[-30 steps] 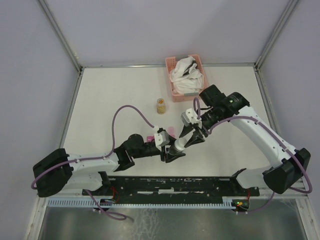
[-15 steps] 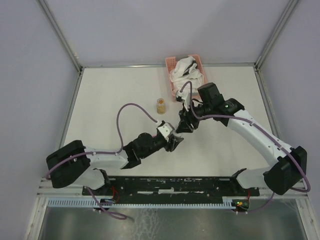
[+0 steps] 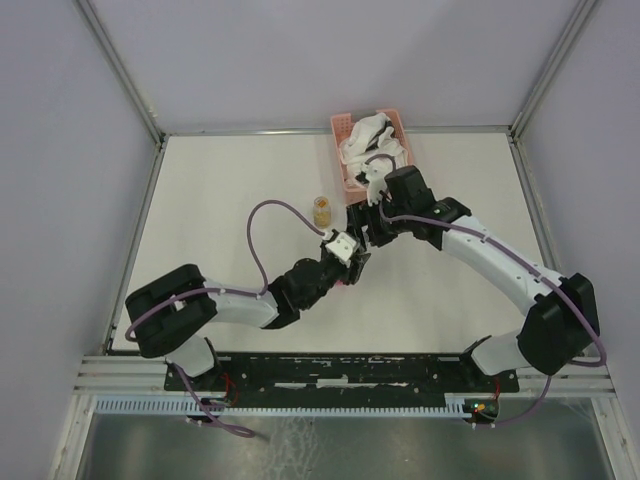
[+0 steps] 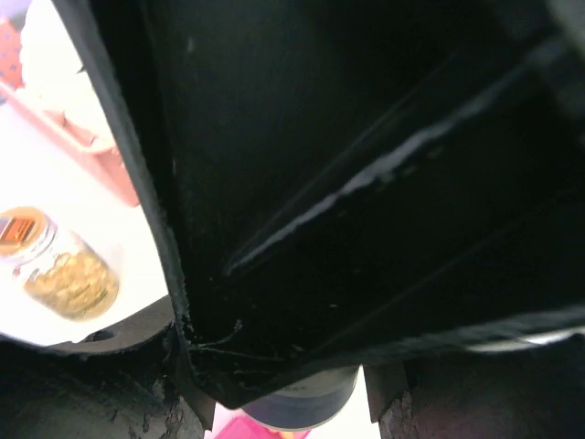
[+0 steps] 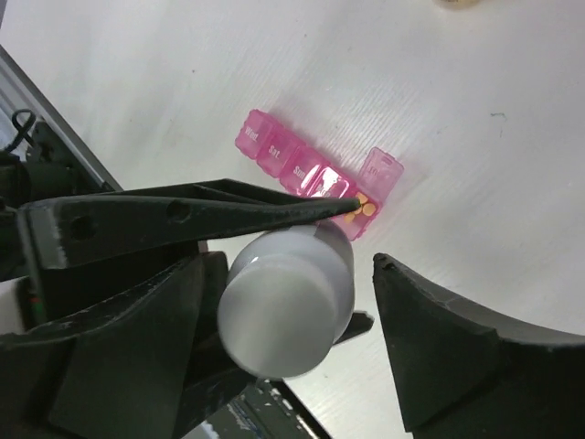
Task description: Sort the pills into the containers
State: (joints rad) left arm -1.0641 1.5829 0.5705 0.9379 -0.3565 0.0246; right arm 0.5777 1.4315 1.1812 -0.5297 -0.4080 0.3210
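Holding orange pills, the pill-box strip has one lid open

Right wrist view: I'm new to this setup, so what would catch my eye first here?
Brightest is the translucent magenta-pink plastic pill-box strip lying on the white table, its end compartment open with small orange pills inside. A white cylindrical plastic bottle fills the foreground, in the gap of the open right gripper.

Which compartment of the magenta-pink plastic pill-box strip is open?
The end compartment nearest the white bottle: lid flipped up, orange pills inside; the others seen are shut.
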